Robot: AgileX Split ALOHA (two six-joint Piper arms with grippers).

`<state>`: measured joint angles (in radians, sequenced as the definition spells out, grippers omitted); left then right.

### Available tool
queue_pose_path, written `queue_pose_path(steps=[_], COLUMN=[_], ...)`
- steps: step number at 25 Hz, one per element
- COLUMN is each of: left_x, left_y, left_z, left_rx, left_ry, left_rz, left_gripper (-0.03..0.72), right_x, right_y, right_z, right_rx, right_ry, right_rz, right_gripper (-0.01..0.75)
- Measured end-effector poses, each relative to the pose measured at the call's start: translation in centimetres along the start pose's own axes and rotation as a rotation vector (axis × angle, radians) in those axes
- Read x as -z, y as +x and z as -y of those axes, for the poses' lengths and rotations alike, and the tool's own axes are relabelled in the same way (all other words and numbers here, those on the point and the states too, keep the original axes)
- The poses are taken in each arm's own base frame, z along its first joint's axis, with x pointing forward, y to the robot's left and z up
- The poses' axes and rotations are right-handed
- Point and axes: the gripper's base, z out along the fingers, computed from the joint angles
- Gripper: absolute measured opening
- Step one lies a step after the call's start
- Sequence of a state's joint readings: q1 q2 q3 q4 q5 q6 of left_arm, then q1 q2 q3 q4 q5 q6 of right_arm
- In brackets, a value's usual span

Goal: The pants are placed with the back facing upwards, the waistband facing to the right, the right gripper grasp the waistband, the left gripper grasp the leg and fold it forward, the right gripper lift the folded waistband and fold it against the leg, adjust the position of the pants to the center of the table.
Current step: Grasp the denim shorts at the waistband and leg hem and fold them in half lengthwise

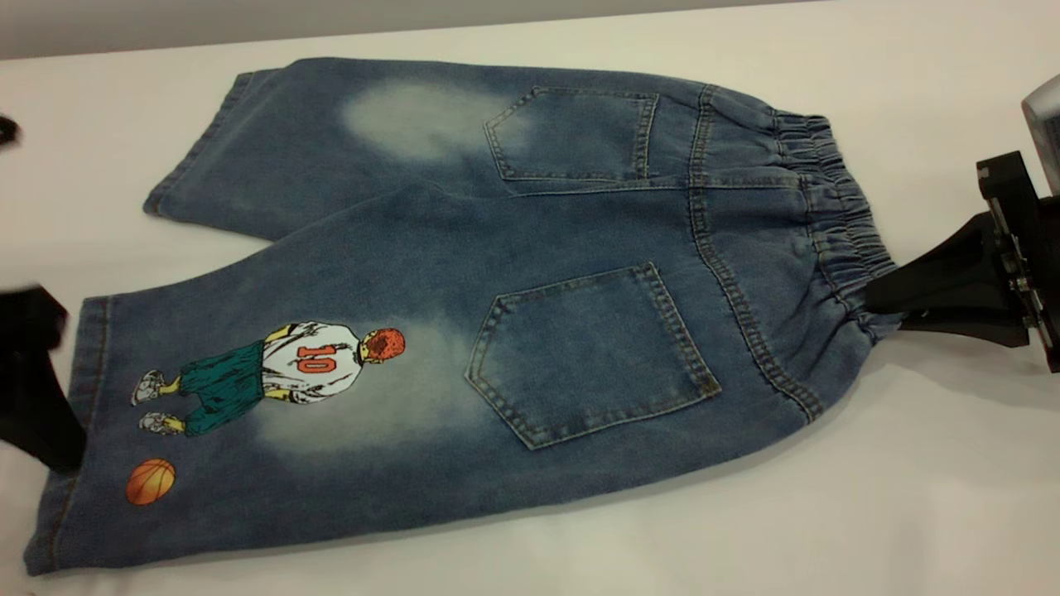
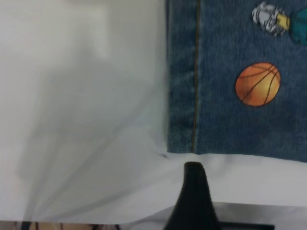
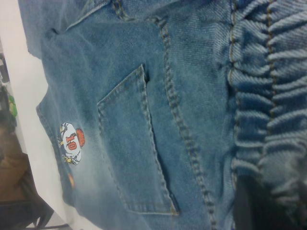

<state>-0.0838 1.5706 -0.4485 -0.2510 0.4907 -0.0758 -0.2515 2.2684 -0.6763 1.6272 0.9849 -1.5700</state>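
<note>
The leg [image 1: 248, 430], faded blue denim printed w/ a red-haired player in a white no. 10 shirt and an orange basketball [image 1: 150, 482], lies nearest the exterior camera, its hem at the view's left. It belongs to the pants [image 1: 530, 273], short blue bleached-patch denim shorts spread flat, back side up, on the table [image 1: 828, 513], a large smooth white top. Two stitched back patch pockets face up; the plain leg w/ only a pale patch lies farther from the camera, hem also to the left.

The waistband [image 1: 828, 215], a gathered ruffled elastic denim band, is the pants' right end. The right gripper [image 1: 882, 294], a black wedge-shaped claw on a grey metal body, comes in from the right edge w/ its tips at the near corner of the waistband, the fabric bunched there; jaws look clamped on the band. In the right wrist view a dark jaw lies against the ruffles.

The left gripper [image 1: 58, 430], black, sits at the left edge just beside the printed leg's hem. The left wrist view shows one dark finger [image 2: 194, 191] on bare table just off the hem corner, not touching denim; whether its jaws are apart or together I can't tell.
</note>
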Motion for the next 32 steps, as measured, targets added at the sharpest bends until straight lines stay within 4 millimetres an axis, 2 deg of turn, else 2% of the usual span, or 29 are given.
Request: queue_pose_path(steps=[6, 16, 25, 32], left_x=[-2.4, -2.7, -5.1, -5.2], left_y=[0.2, -0.5, -0.2, -0.8], left_z=[-0.4, -0.5, -1.0, -1.0], left_rx=[-0.001, -0.042, -0.034, -0.038], left_ry=[-0.042, -0.052, -0.081, -0.077], left_rz=[-0.103, -0.042, -0.112, -0.058], left_gripper=[0.509, 0.509, 0.509, 0.509], right_x=[0.0, 0.0, 0.0, 0.0], right_y=[0.0, 0.0, 0.0, 0.1], right_z=[0.0, 0.0, 0.0, 0.0], right_rx=[0.0, 0.002, 0.003, 0.004], right_ry=[0.0, -0.001, -0.001, -0.001], right_rz=[0.0, -0.003, -0.005, -0.007], right_gripper=[0.03, 0.03, 0.03, 0.03])
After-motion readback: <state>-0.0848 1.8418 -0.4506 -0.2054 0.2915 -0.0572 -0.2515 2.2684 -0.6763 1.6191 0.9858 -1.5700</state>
